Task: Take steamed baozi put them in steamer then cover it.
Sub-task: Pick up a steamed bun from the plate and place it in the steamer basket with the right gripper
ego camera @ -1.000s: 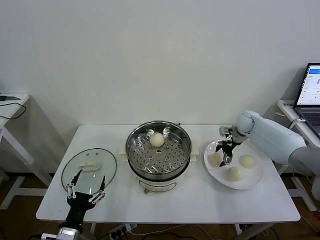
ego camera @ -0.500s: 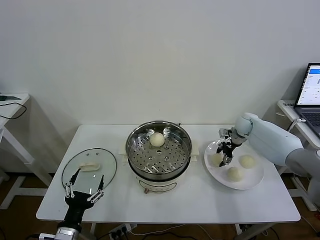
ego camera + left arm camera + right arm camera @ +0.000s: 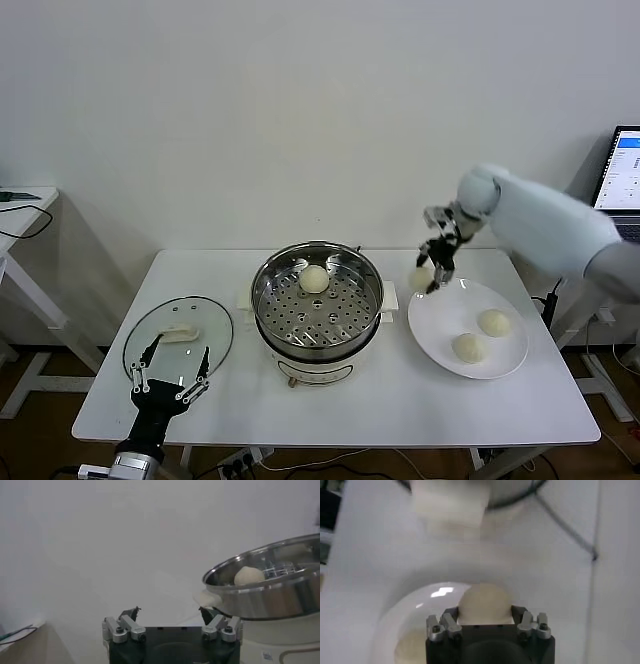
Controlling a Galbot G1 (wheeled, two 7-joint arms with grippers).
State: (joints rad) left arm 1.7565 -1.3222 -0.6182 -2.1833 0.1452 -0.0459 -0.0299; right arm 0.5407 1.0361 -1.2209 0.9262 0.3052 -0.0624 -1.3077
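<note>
White table (image 3: 400, 410) is carrying everything. At its centre the steamer (image 3: 317, 345) is standing uncovered, one baozi in the tray (image 3: 314, 279) sitting toward the back. The cover (image 3: 178, 335) is lying flat on the table to the steamer's left, handle up. The plate (image 3: 500, 365) is sitting to the steamer's right, holding two remaining baozi (image 3: 494, 322).

Change since a second ago: the plate was holding three buns with the right gripper (image 3: 432, 270) down among them, jaws spread. Now that gripper is riding above the plate's near-steamer rim, jaws pinching the lifted baozi (image 3: 483, 603), which is well clear of the plate.

So the second bun's pickup looks complete; the carry toward the steamer is likely beginning. Two more buns, then the cover, remain.

Left gripper (image 3: 168, 380) is waiting by the cover's near edge, fingers spread, holding nothing.
</note>
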